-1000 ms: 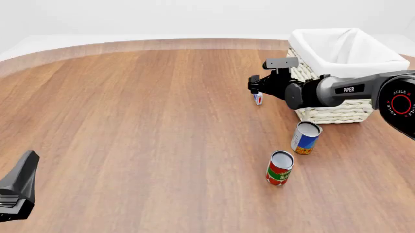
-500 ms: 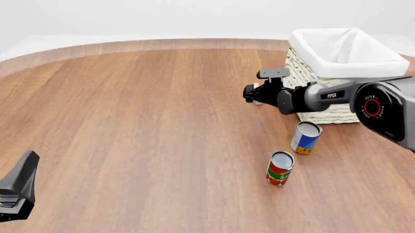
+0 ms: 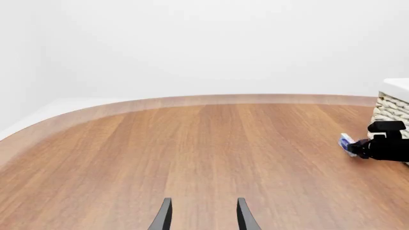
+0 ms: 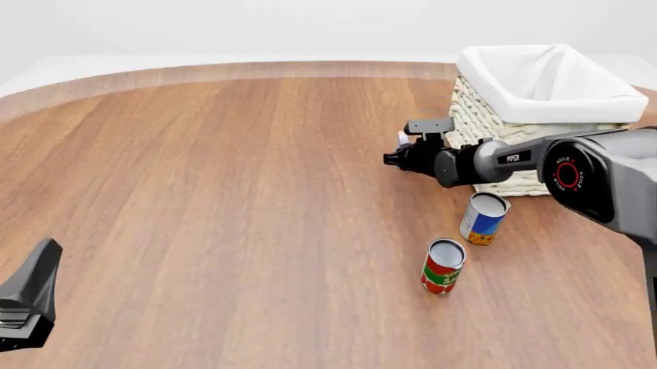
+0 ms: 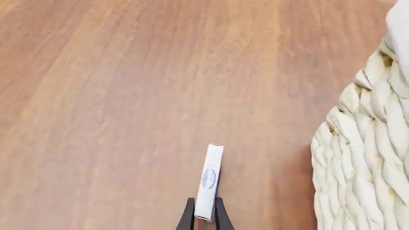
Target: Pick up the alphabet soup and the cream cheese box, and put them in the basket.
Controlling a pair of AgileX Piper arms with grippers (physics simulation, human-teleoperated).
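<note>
My right gripper (image 4: 395, 157) is shut on the cream cheese box (image 4: 401, 139), a thin white and blue box held edge-on between the fingertips (image 5: 187, 216). The box (image 5: 209, 181) sticks out past them, just left of the basket (image 4: 482, 115). In the left wrist view the box (image 3: 346, 143) and right gripper (image 3: 359, 148) show beside the basket (image 3: 391, 109). The alphabet soup (image 4: 484, 218) stands upright in front of the basket. My left gripper (image 3: 203, 220) is open and empty, low at the near left (image 4: 29, 301).
A red and green can (image 4: 444, 266) stands upright just left of and nearer than the alphabet soup. The basket's woven wall (image 5: 364, 158) is close beside the right gripper. The brown table's curved far edge (image 4: 257, 69) runs along the back.
My right gripper swung a little left and lower onto the cream cheese box and shut on it. The box now shows slightly higher in the front view. The left arm has not moved.
</note>
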